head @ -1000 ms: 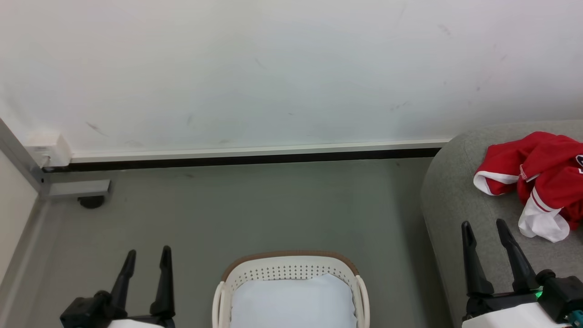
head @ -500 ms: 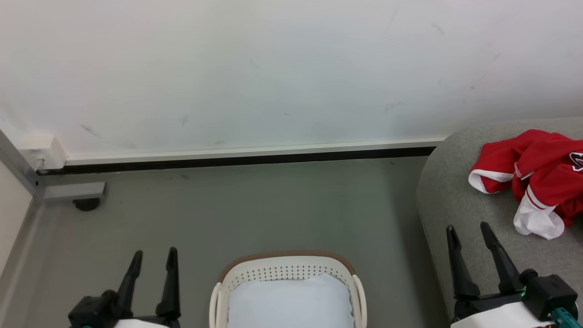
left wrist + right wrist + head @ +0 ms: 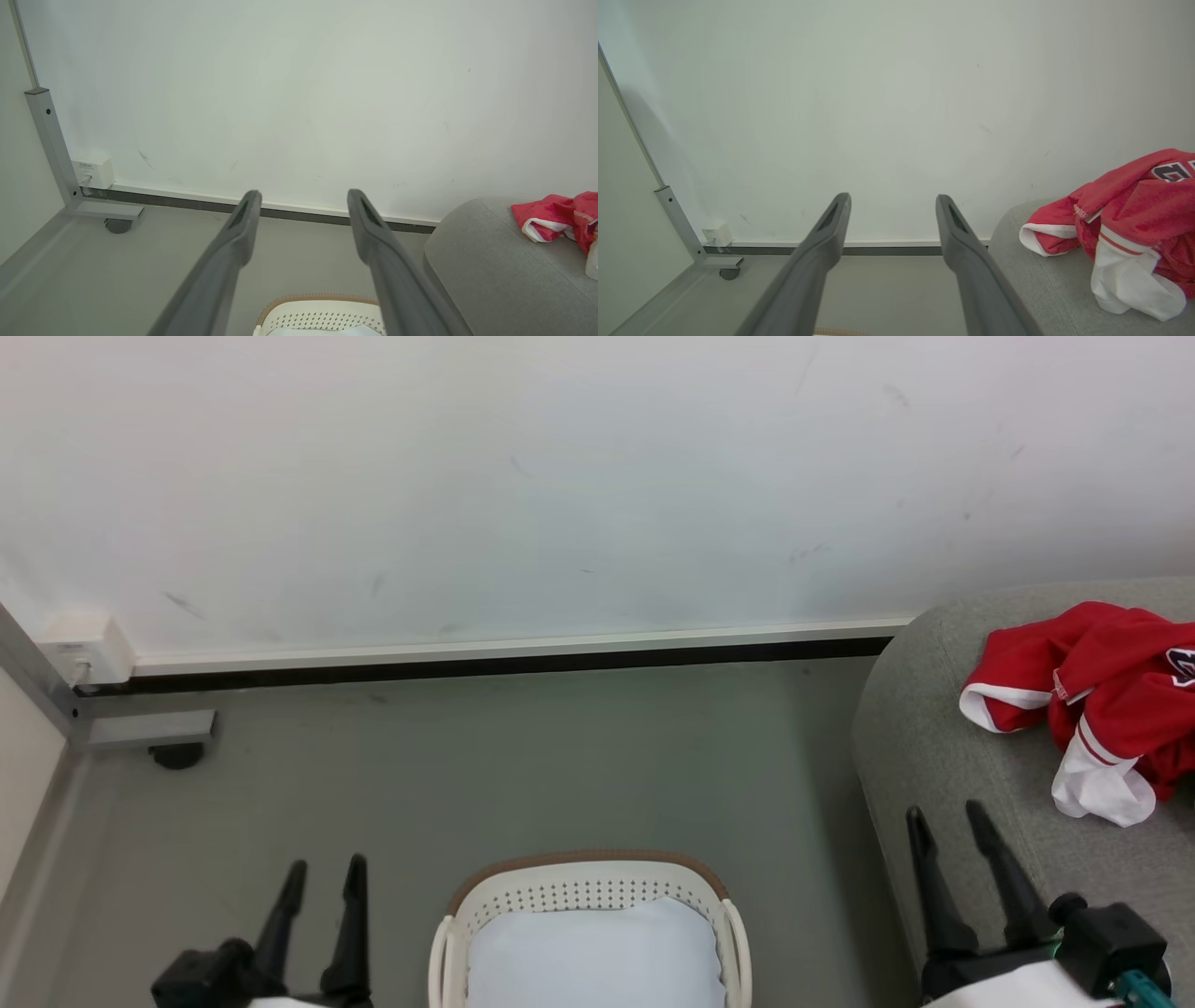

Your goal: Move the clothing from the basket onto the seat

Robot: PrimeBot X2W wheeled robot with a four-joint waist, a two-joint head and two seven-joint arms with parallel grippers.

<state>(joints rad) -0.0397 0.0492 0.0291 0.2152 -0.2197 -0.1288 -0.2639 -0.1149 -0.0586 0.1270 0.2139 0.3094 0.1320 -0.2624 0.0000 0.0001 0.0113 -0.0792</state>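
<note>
**Risks**
1) The clothing [image 3: 1088,700] lies in a loose red-and-white heap on the seat [image 3: 934,756], near its rounded end. The right gripper [image 3: 945,809] hovers just in front of that end, apart from the fabric. A sweep to the right, or a turn at the waist, could hook a fold on a finger and drag the heap over the edge onto the floor [image 3: 523,765].
2) The basket [image 3: 588,861] holds a pale blue-white pad [image 3: 597,952] with no red fabric on top of it. Its near part is cut off by the frame, so I cannot tell whether anything lies there or under the pad. Taking the pad for a garment would put the wrong item on the seat.
3) Judgement: the transfer looks done or nearly done. An unneeded reach into the basket could knock it, since it looks light and stands free on the floor.

**Grippers**
- Left gripper [image 3: 327,863]: 2 fingers spread wide, nothing between them, touching nothing, poised above the floor left of the basket.
- Right gripper: likewise spread wide and empty, with no visible contact with seat or clothing.
- In the right wrist view the heap sits to the right of the fingers, with dark lettering partly showing on 1 fold.
</note>
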